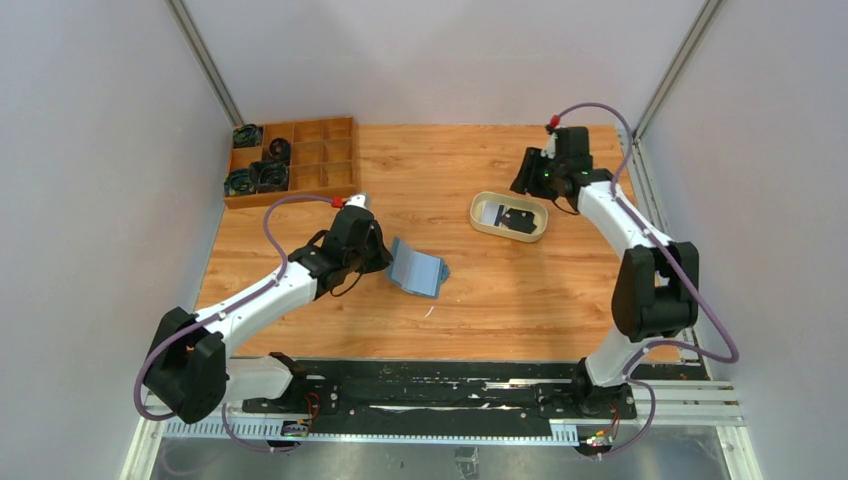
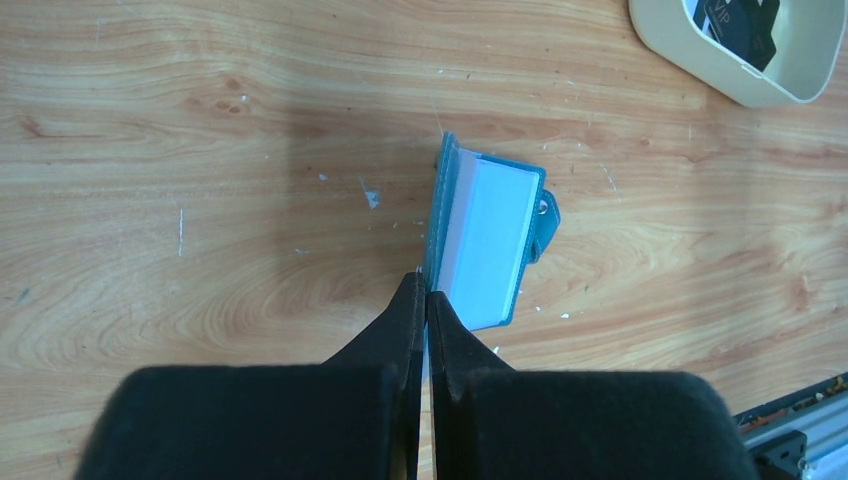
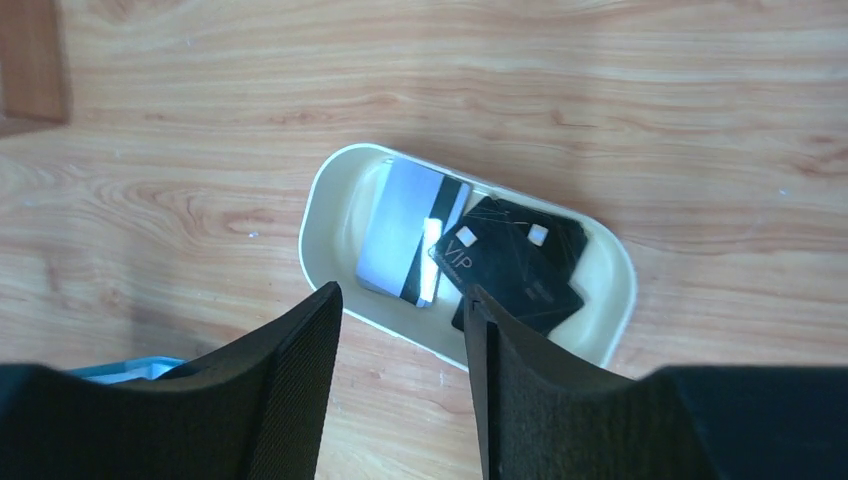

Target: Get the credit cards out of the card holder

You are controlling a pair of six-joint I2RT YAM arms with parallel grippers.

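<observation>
At the near edge of the wooden tabletop (image 1: pixel 500 300), both arm bases sit on a black rail. The left arm (image 1: pixel 270 290) reaches forward, and the left jaws are clenched on one thin edge of the teal card holder (image 2: pixel 485 240). The holder sits left of centre, propped open at a tilt with its pale blue lining showing. Whether any card is in its slots cannot be made out. Bare wood surrounds it on every side.

Farther back and well to the right lies a cream oval tray (image 3: pixel 620 270). In it are a silvery card with a black stripe (image 3: pixel 400 235) and, overlapping it, black cards (image 3: pixel 515 265), one marked VIP. How many black cards are stacked there is unclear. The right jaws hover over the tray's near side, released, with nothing between them.

In the far left corner, close to the wall, stands a wooden divided box (image 1: pixel 320 150). Its left compartments hold dark round items (image 1: pixel 262 175), too small to identify.
</observation>
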